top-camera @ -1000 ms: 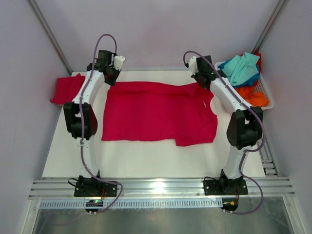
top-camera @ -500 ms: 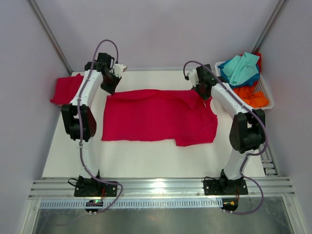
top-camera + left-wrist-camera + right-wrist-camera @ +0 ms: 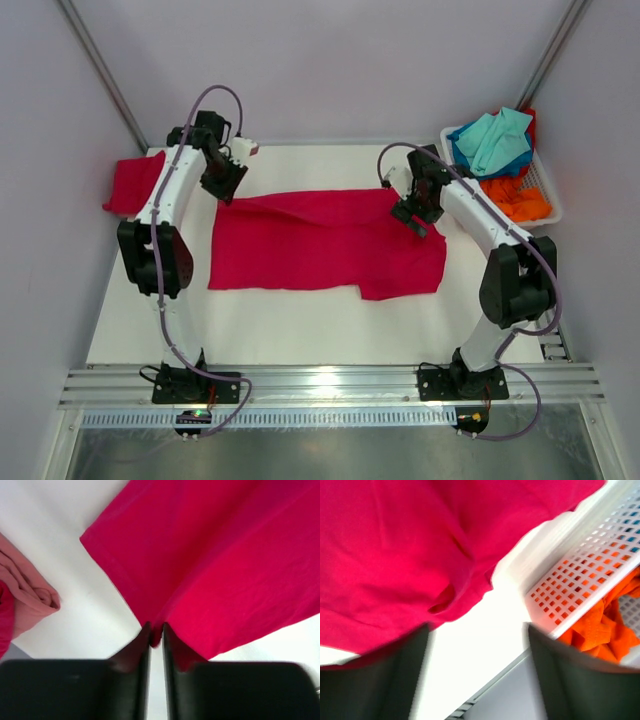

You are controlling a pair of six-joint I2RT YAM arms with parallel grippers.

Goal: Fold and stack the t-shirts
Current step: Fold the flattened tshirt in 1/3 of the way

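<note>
A crimson t-shirt [image 3: 325, 240] lies spread on the white table, its far edge folded over toward the near side. My left gripper [image 3: 228, 186] is at the shirt's far left corner. In the left wrist view its jaws [image 3: 156, 628] stand almost together, with a tip of the crimson cloth [image 3: 220, 570] pinched between them. My right gripper [image 3: 412, 216] hovers over the shirt's far right part. In the right wrist view it [image 3: 479, 630] is open, with nothing between the fingers and the crimson cloth [image 3: 395, 565] lying loose beside the left finger.
A folded red t-shirt [image 3: 135, 182] lies at the table's far left; a folded salmon one [image 3: 27, 600] shows there in the left wrist view. The white basket [image 3: 547, 205] at the far right holds teal [image 3: 495, 140] and orange t-shirts [image 3: 600, 630]; its wall [image 3: 580, 575] is close to my right gripper.
Both grippers have drawn the shirt's far edge toward the near side, folding it over. The right gripper has opened and let the cloth go.
</note>
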